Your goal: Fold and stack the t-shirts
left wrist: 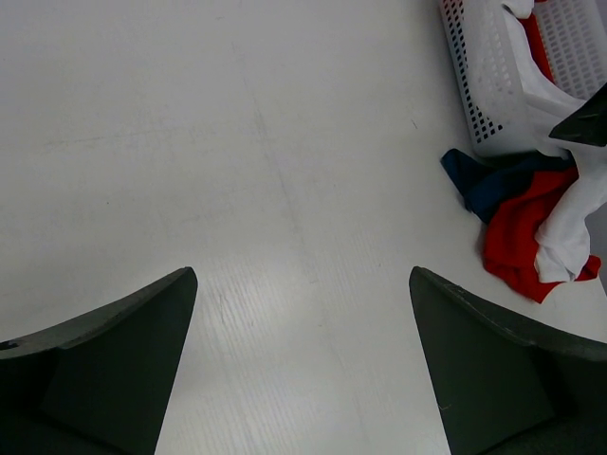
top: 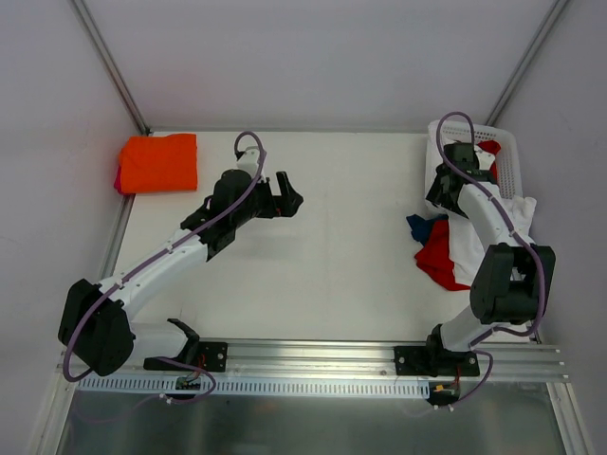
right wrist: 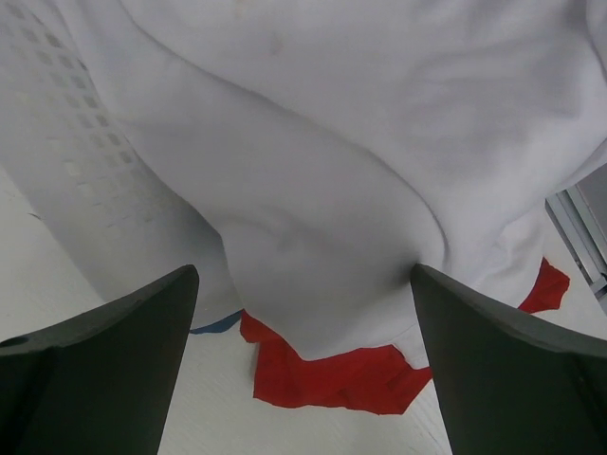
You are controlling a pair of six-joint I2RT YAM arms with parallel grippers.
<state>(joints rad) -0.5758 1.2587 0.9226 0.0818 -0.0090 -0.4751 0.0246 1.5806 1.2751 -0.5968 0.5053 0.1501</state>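
Note:
A folded orange t-shirt [top: 159,163] lies at the far left of the table, with a red edge [top: 119,180] showing under it. At the right, a loose heap of t-shirts spills from the basket: white [top: 484,237], red [top: 438,258] and blue [top: 420,226]. My left gripper [top: 285,194] hovers open over mid-table, with only bare table between its fingers [left wrist: 302,275]. My right gripper [top: 446,190] hangs open just above the white t-shirt [right wrist: 360,171]. The red t-shirt [right wrist: 332,374] and a blue sliver [right wrist: 213,325] peek out below it.
A white perforated basket [top: 505,156] stands at the back right corner, with cloth draped over its rim. The left wrist view shows the basket [left wrist: 479,85] and the heap of blue [left wrist: 484,180], red [left wrist: 517,242] and white [left wrist: 569,227] cloth. Walls close in the table.

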